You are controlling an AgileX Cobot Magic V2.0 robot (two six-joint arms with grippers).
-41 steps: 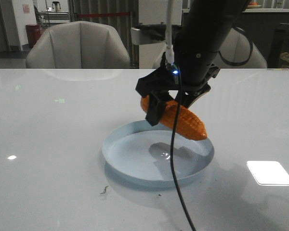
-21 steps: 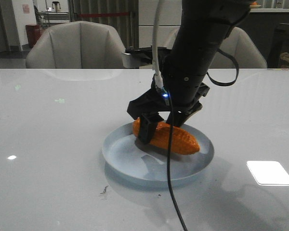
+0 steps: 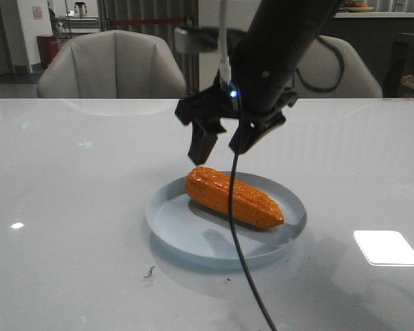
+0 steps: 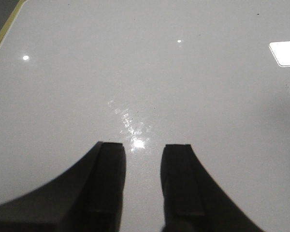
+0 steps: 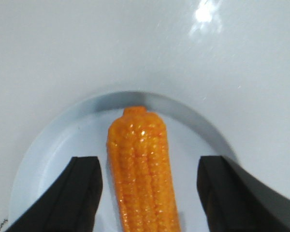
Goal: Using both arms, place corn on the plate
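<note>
The orange-yellow corn [image 3: 232, 196] lies on its side in the pale blue plate [image 3: 172, 221], tapered end toward the right. My right gripper [image 3: 224, 141] hangs open a little above the cob's thick end, touching nothing. In the right wrist view the corn [image 5: 142, 169] lies between the two spread fingers [image 5: 84, 193] on the plate [image 5: 58, 154]. My left gripper [image 4: 142, 159] is open and empty over bare white table; it does not show in the front view.
The glossy white table [image 3: 69, 179] carries a bright light patch [image 3: 386, 247] at the right and a small dark speck [image 3: 150, 273] in front of the plate. Grey chairs [image 3: 114, 65] stand behind the far edge. A black cable [image 3: 245, 276] hangs from the right arm across the plate.
My right gripper lowered the corn onto the plate, opened and let it go, then rose above it. The corn now rests on the plate.
</note>
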